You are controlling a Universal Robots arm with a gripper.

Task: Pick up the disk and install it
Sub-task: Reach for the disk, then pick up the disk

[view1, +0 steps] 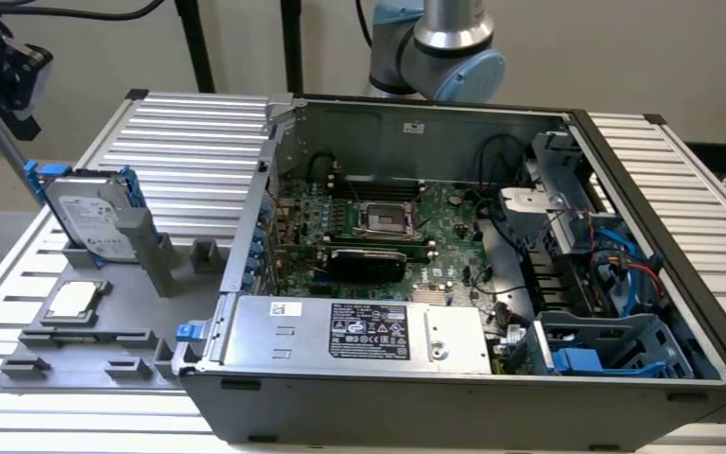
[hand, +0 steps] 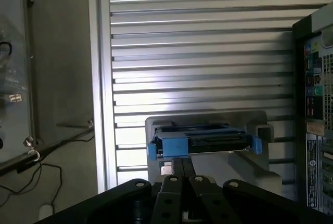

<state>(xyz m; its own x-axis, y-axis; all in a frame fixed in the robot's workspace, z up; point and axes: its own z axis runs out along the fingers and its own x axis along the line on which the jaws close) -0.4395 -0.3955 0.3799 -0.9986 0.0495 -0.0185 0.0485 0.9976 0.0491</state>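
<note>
The disk stands on edge in a slot of the grey fixture, on the ext. view's left, outside the PC case and apart from it. It has a silver-grey body w/ a white label on the face toward the camera and a blue carrier round the edges. The label print is too small to read.

The wrist view looks down on the disk's top edge. The gripper hangs above it w/ fingers pressed together and nothing between them. The tips line up w/ the disk's near edge but hang clear above it.

A CPU chip lies flat on the same fixture, nearer the camera than the disk and not touching it. Fixture & case both sit on a ribbed aluminium table.

The case is open on top. A grey PSU box runs along the near side. It carries a black label w/ white print & approval marks, none legible, plus a small white barcode sticker. Behind the PSU is the green mobo w/ a metal-framed CPU socket. A blue drive cage sits in the near corner on the ext. view's right, w/ blue cables above it. The arm rises behind the case.

In the wrist view, the case's rear panel shows coloured ports and stickers, text unreadable.
</note>
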